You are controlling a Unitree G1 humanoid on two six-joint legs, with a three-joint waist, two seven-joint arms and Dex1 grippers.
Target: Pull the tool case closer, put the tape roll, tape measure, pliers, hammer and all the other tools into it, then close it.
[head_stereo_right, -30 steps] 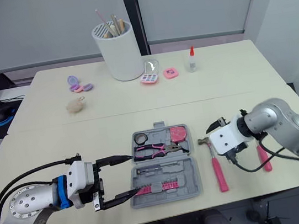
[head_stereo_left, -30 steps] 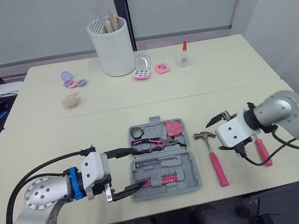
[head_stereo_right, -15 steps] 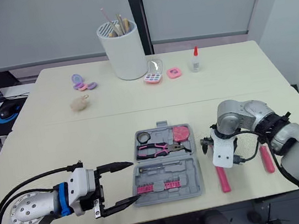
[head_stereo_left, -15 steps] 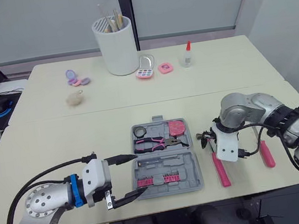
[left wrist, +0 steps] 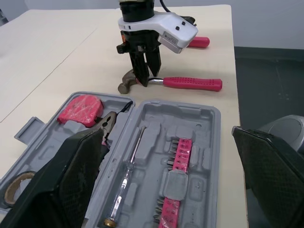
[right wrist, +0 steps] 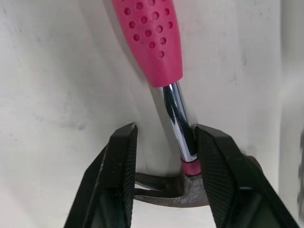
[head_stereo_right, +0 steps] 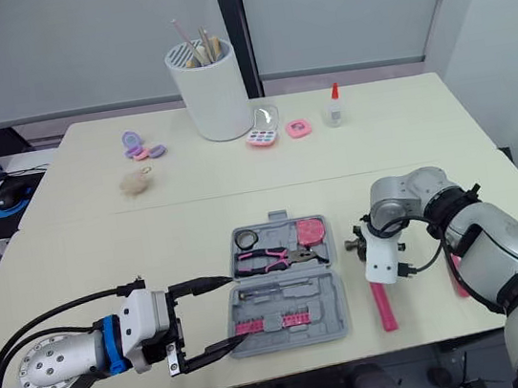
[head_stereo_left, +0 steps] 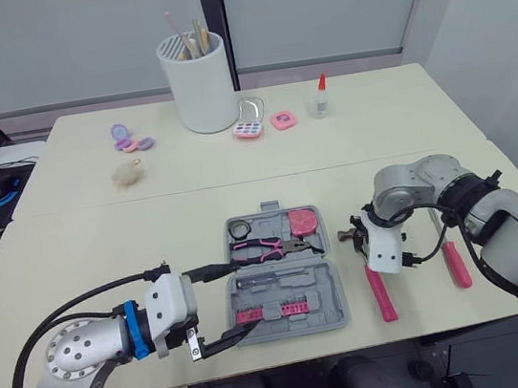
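In the right wrist view, the right gripper has its fingers apart, one on each side of the chrome neck of the hammer, just above the head. The head views show the hammer lying on the table just right of the open tool case. The left gripper is spread wide at the case's near left corner, holding nothing. The pliers lie inside the case.

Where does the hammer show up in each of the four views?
Left eye view: hammer on the table, right of the open tool case.
Right eye view: same spot.
Left wrist view: beyond the tool case.
Right wrist view: steel neck and pink grip, close up.
Shared landmark: right end effector astride the hammer's neck.
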